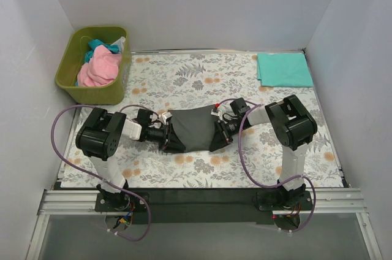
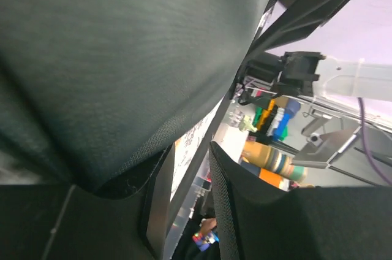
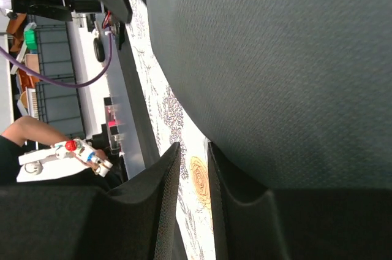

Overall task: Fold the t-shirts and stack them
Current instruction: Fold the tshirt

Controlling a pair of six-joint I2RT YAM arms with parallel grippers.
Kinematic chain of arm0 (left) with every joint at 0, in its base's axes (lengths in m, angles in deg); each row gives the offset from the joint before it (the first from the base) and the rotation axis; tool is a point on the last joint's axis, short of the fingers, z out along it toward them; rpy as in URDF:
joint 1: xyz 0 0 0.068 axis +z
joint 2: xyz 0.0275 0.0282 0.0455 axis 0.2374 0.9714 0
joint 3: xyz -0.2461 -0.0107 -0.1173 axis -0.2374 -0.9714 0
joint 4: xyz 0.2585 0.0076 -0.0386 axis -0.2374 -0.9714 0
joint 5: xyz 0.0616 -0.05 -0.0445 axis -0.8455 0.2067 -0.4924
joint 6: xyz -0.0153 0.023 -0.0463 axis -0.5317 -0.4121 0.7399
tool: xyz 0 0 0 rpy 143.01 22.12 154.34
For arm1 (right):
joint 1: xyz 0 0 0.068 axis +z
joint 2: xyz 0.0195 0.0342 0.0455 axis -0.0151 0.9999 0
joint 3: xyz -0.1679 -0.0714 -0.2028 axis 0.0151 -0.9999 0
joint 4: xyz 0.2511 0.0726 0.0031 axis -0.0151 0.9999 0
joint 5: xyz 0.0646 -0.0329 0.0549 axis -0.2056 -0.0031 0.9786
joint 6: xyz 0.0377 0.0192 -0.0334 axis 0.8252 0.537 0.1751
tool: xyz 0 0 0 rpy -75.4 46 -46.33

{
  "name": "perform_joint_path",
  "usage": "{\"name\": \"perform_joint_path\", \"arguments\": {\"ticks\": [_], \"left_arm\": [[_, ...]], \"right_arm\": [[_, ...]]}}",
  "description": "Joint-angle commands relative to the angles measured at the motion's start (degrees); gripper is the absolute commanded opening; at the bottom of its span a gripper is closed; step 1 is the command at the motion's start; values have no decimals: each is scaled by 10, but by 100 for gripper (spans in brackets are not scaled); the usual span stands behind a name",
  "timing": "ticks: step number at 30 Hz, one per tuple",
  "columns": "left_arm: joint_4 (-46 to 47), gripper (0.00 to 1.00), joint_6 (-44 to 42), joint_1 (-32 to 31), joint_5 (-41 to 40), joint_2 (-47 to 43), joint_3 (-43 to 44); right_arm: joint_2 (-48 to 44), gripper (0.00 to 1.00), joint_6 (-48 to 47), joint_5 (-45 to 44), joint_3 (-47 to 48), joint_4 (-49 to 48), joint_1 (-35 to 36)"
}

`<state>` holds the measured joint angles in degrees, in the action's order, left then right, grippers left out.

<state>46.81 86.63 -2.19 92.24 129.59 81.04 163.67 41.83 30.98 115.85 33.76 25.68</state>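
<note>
The dark charcoal t-shirt (image 1: 191, 126) lies partly folded on the floral table cloth between both grippers. My left gripper (image 1: 163, 135) is at its left edge and my right gripper (image 1: 219, 130) at its right edge. In the left wrist view the charcoal t-shirt (image 2: 122, 57) bulges over one finger, and the left gripper (image 2: 184, 149) shows a narrow bare gap. In the right wrist view the charcoal t-shirt (image 3: 275, 57) rests against one finger; the right gripper (image 3: 193, 146) also has a narrow gap with floral cloth showing through. A folded teal-green t-shirt (image 1: 283, 68) lies back right.
An olive-green bin (image 1: 72, 85) at the back left holds a pink t-shirt (image 1: 99, 70) and teal cloth (image 1: 98, 46). White walls enclose the table on three sides. The floral table cloth (image 1: 184, 82) covers the surface; purple cables loop from both arms.
</note>
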Motion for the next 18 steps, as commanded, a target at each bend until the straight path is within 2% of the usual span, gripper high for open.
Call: {"name": "perform_joint_path", "arguments": {"ticks": [1, 5, 8, 10, 13, 16, 18], "left_arm": [[-60, 30, -69, 41, -76, 42, 49], [-78, 29, -110, 59, -67, 57, 90], [-112, 28, -142, 62, -10, 30, 105], [-121, 27, -149, 57, 61, -19, 104], [-128, 29, -145, 44, 100, -93, 109], [-119, 29, -118, 16, 92, -111, 136], [-53, 29, -86, -3, 56, -104, 144]], "right_arm": [[10, 28, -5, -31, 3, -31, -4], [19, 27, 7, -41, 25, -35, -19], [2, 25, 12, -4, 38, -28, -33], [-40, 24, 7, 19, 40, -17, -35], [-112, 25, 13, 37, 36, -14, -36], [-150, 27, 24, 7, 49, -20, -42], [-141, 28, 28, -27, 66, -32, -48]]}}
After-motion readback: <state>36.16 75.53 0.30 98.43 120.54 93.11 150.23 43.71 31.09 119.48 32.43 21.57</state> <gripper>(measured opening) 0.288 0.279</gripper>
